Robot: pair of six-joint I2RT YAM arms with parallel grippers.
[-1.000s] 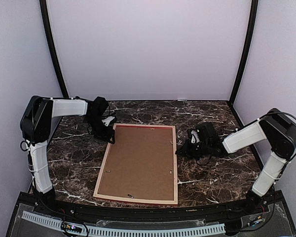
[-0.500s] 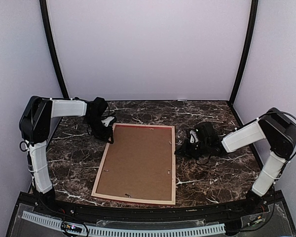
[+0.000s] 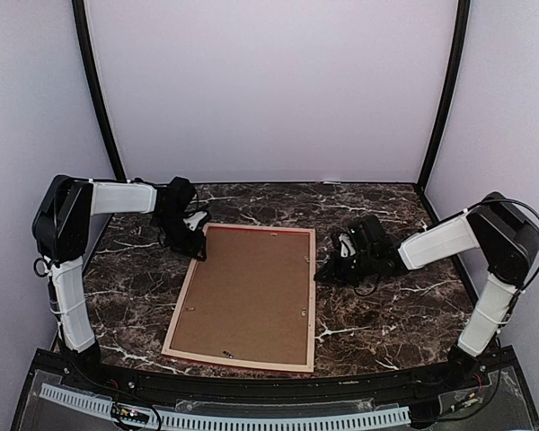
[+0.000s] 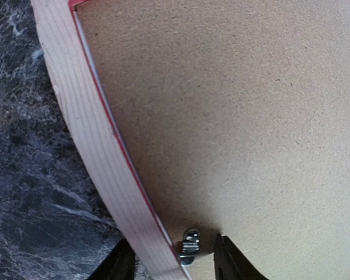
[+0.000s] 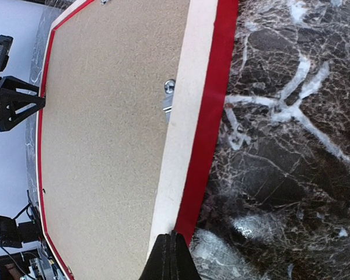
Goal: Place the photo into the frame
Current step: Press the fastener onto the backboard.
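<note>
In the top view the frame (image 3: pixel 238 361) lies back up on the table (image 3: pixel 386 323), the backing (image 3: pixel 247 292) filling it. Its long axis runs from near to far, with the far end leaning a little right. It lies between the two arms. The left gripper (image 3: pixel 198 250) is at its far-left corner and the right gripper (image 3: pixel 322 277) is against the right rail towards the far end, so both are at the frame and neither is clearly nearer. The photo shows in none of the views, and I cannot tell whether it sits under the backing.

The left wrist view has the left gripper (image 4: pixel 174 256) astride the pale rail (image 4: pixel 87 116), with one finger out over the table (image 4: pixel 17 175) and the other over the backing (image 4: pixel 233 116). Its jaws stand apart. A little backing shows between the inner finger and a metal clip (image 4: pixel 189 245), so I judge it is not pinching.

In the right wrist view the right gripper (image 5: pixel 172 254) is clenched on nothing, its joined tip at the frame's (image 5: pixel 181 146) outer red edge. The frame lies straight ahead of it, and a clip (image 5: pixel 169 96) sits further along the rail. Any push from here would drive the frame towards the left arm.
</note>
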